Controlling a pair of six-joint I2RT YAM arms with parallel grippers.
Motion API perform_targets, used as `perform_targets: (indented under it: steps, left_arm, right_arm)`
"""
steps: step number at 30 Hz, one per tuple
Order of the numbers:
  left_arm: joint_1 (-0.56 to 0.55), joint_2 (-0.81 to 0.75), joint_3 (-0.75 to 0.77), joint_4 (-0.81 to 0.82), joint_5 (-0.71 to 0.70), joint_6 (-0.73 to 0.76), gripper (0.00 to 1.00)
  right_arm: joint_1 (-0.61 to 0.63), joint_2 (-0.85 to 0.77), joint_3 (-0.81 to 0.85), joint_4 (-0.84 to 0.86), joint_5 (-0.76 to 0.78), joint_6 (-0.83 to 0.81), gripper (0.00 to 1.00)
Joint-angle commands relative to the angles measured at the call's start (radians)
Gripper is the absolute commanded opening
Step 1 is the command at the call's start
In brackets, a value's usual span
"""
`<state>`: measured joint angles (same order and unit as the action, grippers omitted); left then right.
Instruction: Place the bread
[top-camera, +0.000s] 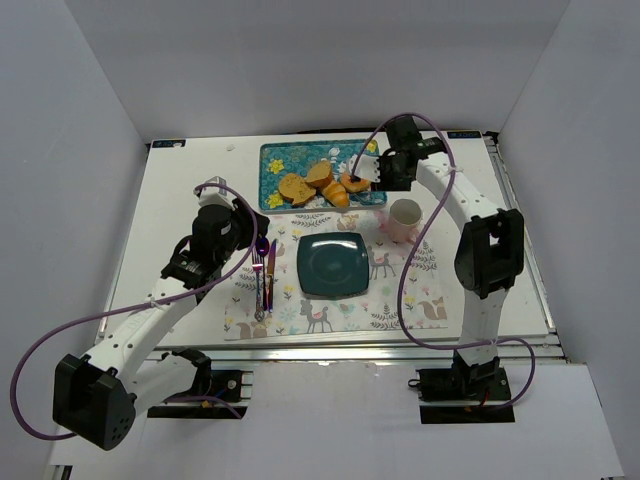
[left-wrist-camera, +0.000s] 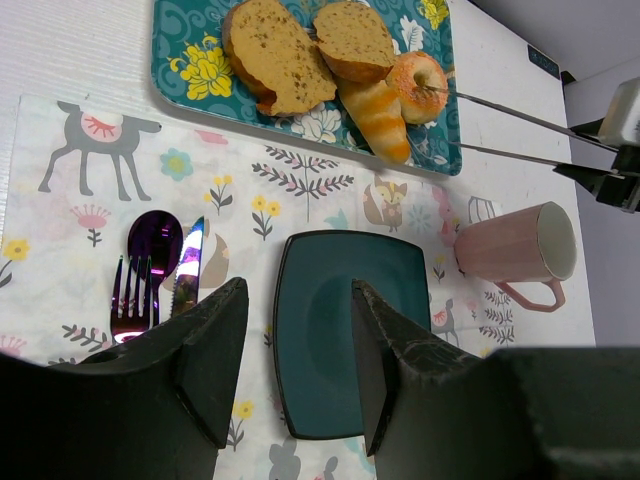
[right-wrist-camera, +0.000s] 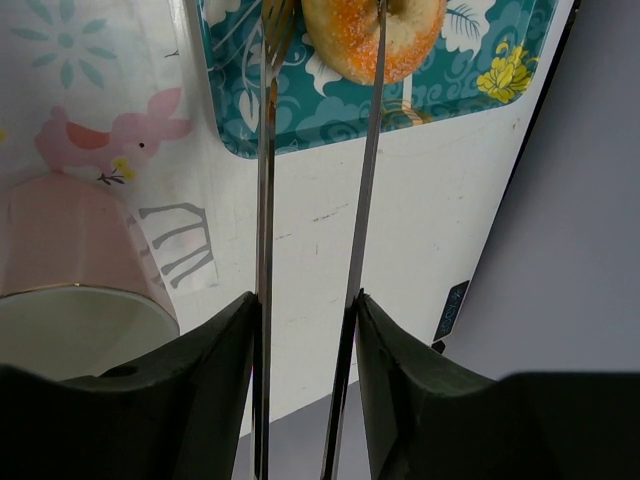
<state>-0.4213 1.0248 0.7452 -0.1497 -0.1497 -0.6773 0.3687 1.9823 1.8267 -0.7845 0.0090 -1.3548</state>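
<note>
Jaws on the left gripper (left-wrist-camera: 298, 330) stand half open and hold nothing. It hangs in the air just left of the plate (top-camera: 332, 265). Jaws on the right gripper (right-wrist-camera: 305, 300) are squeezed onto a pair of long metal tongs (right-wrist-camera: 265, 200). The tongs reach out to the tray behind the plate. One tong arm lies across the ring bread (right-wrist-camera: 335, 45) and the other sits just beside it. The ring bread lies flat on the tray, behind the plate and to its right.

I think the step is the grab. The tongs are getting hold of the bread, and it is not lifted yet. Next the tongs should pinch tighter so the ring does not slip. Then they should lift it and bring it to the plate, keeping away from the mug.

White walls (top-camera: 300, 70) stand on three sides. The white table (top-camera: 190, 200) has a mat (left-wrist-camera: 300, 190) with animals on it, under the plate. The blue flowery tray (left-wrist-camera: 170, 60) behind the plate also has two brown slices (left-wrist-camera: 275, 55) and a long roll (left-wrist-camera: 378, 120). A pink mug (left-wrist-camera: 510, 245) sits right of the plate. A knife (left-wrist-camera: 188, 265), a spoon (left-wrist-camera: 153, 240) and a fork (left-wrist-camera: 130, 300) lie left of the plate.
</note>
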Motion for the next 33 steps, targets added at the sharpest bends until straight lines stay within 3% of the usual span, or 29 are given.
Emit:
perform_targets:
  steps: [1,8,10,15,21,29,33]
  left_arm:
    - [-0.001,-0.006,0.006,0.009,-0.007,0.010,0.55]
    - [0.001,0.000,0.016,0.006,-0.008,0.015,0.55]
    - [-0.001,-0.003,0.014,0.001,-0.011,0.015,0.55]
    - [-0.001,-0.009,0.013,0.001,-0.019,0.015,0.55]
    - [-0.001,-0.003,0.016,0.007,-0.017,0.018,0.55]
    - [-0.001,0.011,0.028,0.010,-0.013,0.027,0.56]
    - [-0.001,0.009,0.025,0.018,-0.016,0.025,0.55]
  right_arm:
    - [0.006,0.016,0.023,0.014,0.036,-0.158,0.48]
    - [0.015,0.041,0.031,0.028,0.051,-0.175,0.48]
    - [0.016,0.046,0.032,0.025,0.058,-0.182,0.43]
    - [0.015,0.044,0.039,0.014,0.077,-0.188,0.13]
    - [0.009,0.035,0.117,0.018,0.060,-0.093,0.02]
    - [0.003,-0.082,0.083,0.041,-0.024,0.036,0.00]
    - [0.009,-0.247,-0.039,-0.129,-0.273,-0.001,0.00]
